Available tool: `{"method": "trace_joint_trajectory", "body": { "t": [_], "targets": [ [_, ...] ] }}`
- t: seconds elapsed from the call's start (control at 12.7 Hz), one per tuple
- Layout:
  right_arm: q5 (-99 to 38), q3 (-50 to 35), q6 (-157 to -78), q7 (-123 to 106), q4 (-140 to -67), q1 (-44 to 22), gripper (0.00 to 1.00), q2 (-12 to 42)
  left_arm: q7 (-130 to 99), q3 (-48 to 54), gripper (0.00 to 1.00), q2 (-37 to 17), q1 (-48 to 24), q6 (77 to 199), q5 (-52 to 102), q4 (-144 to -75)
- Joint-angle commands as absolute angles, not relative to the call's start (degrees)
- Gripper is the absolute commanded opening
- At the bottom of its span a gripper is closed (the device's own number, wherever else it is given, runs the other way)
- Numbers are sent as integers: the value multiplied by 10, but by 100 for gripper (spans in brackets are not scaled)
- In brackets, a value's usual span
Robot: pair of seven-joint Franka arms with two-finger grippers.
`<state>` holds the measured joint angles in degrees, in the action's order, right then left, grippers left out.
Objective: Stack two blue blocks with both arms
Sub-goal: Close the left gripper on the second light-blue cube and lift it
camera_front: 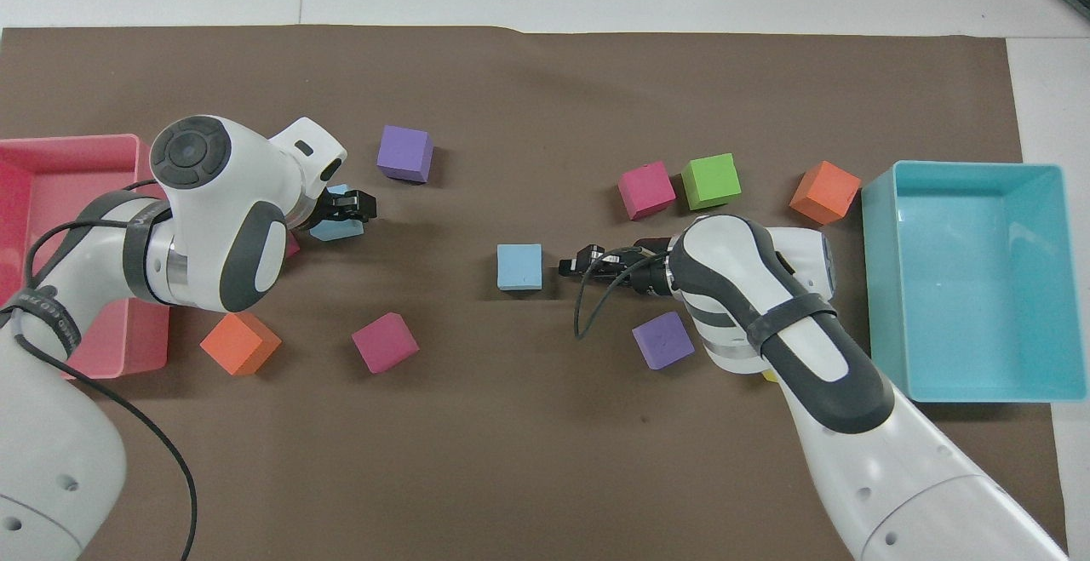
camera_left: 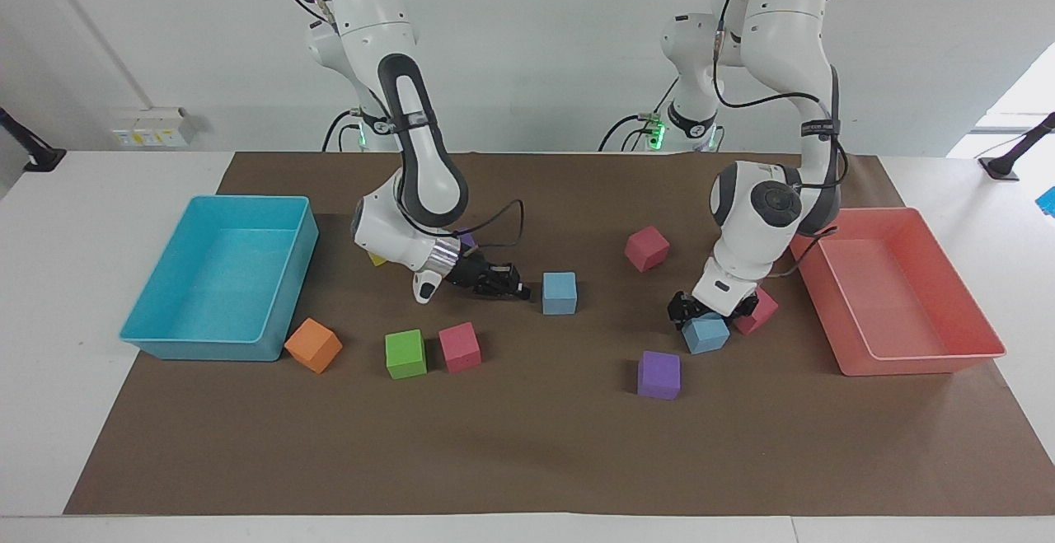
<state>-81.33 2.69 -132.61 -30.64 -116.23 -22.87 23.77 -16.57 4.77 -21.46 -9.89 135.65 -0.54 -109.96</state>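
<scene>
A brown mat covers the white worktop (camera_left: pixel 49 296). The right gripper (camera_left: pixel 515 286), fingers together and empty, lies low just beside the middle blue block (camera_left: pixel 560 292), which sits on the mat toward the left arm's end from it. The left gripper (camera_left: pixel 710 311) is down around the second blue block (camera_left: pixel 705 334), beside a pink cube (camera_left: pixel 762 310); it does not clamp it yet.

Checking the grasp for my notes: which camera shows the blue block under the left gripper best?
The facing view: the blue block shows two faces under the left gripper. Overhead, the arm hides most of the block.
</scene>
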Motion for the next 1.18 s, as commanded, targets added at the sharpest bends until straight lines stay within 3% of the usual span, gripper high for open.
{"method": "trace_joint_trajectory", "body": {
  "t": [0.0,0.08,0.31,0.47,0.79,1.1],
  "targets": [
    [-832,23,-1334,-332,-1168,-226,0,236,-178,40,69,-214,-101,1370,-16,-1099],
    [-832,23,-1335,-332,-1168,-226,0,236,-178,39,67,-214,-99,1371,-24,-1098],
    [-832,23,-1337,-332,-1168,-226,0,236,-178,38,37,-205,-99,1368,-37,-1096],
    [-832,23,-1338,-330,-1168,-226,0,236,-178,38,29,-182,-101,1358,-38,-1098],
    [-832,23,-1346,-329,-1169,-236,0,236,-178,39,28,-125,-126,1290,-59,-1096],
    [-832,23,-1349,-329,-1170,-237,0,236,-198,42,28,-122,-184,1238,-62,-1064]
  ]
}}
